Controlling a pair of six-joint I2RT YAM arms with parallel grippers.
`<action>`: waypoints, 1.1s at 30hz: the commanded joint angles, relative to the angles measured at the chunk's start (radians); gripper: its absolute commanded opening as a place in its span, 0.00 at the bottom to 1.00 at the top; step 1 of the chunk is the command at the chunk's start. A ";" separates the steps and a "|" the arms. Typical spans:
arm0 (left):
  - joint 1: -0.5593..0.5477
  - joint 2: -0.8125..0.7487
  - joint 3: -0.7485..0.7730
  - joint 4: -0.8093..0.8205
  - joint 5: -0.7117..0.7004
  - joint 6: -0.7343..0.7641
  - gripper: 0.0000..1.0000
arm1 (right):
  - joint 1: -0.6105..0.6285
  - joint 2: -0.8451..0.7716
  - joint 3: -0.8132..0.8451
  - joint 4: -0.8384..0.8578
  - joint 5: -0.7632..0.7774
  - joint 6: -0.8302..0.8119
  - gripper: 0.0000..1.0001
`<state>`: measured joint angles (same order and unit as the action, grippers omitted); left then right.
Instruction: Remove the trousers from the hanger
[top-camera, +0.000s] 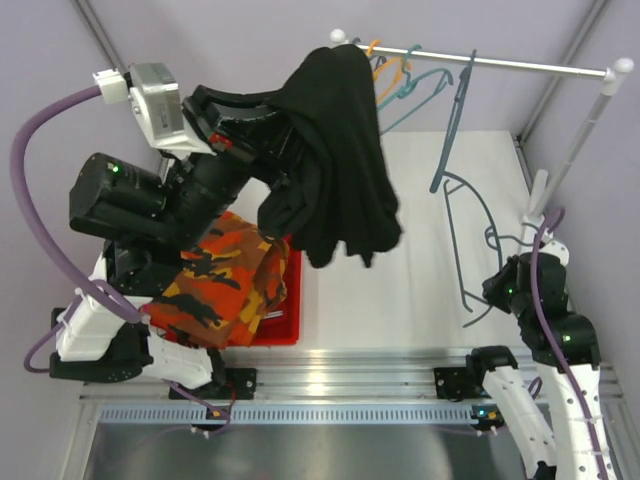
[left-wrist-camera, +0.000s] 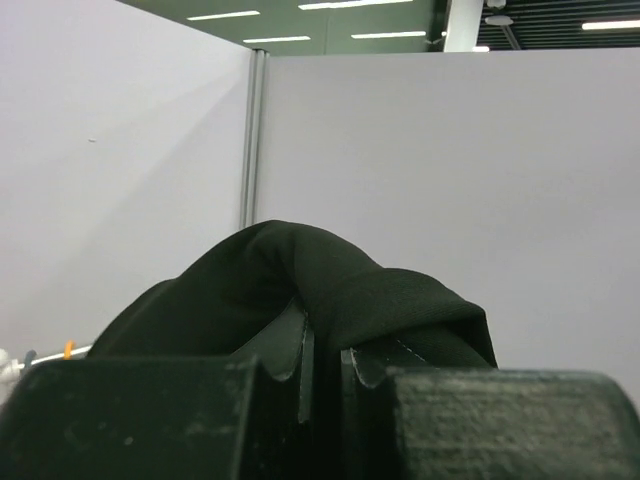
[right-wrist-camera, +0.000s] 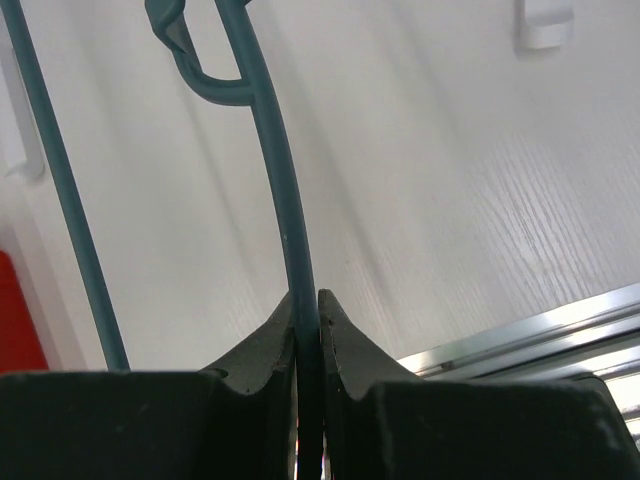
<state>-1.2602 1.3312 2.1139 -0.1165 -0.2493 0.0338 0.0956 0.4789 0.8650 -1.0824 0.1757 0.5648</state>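
The left claw (left-wrist-camera: 322, 352) is pinched shut on a fold of the black trousers (top-camera: 335, 150), held high at top centre, beyond the red bin (top-camera: 288, 325) where the orange camouflage pair (top-camera: 225, 275) lies; the right claw (right-wrist-camera: 308, 315) is clamped on the wire of the bare teal hanger (right-wrist-camera: 287, 200) at right, likely to steady it.

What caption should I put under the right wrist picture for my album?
The right hand pinches a teal hanger wire above the white table.
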 joint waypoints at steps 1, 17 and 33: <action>-0.001 -0.003 0.038 0.045 -0.024 0.047 0.00 | 0.003 0.006 0.025 0.019 0.018 -0.016 0.00; -0.001 -0.225 -0.193 -0.127 -0.748 0.477 0.00 | 0.003 0.021 -0.012 0.076 0.016 -0.028 0.00; -0.002 -0.417 -0.380 0.036 -1.174 0.971 0.00 | 0.003 0.012 -0.063 0.121 0.007 0.010 0.00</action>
<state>-1.2587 0.8772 1.8336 -0.2691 -1.2678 0.7383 0.0956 0.4973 0.8093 -1.0336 0.1822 0.5568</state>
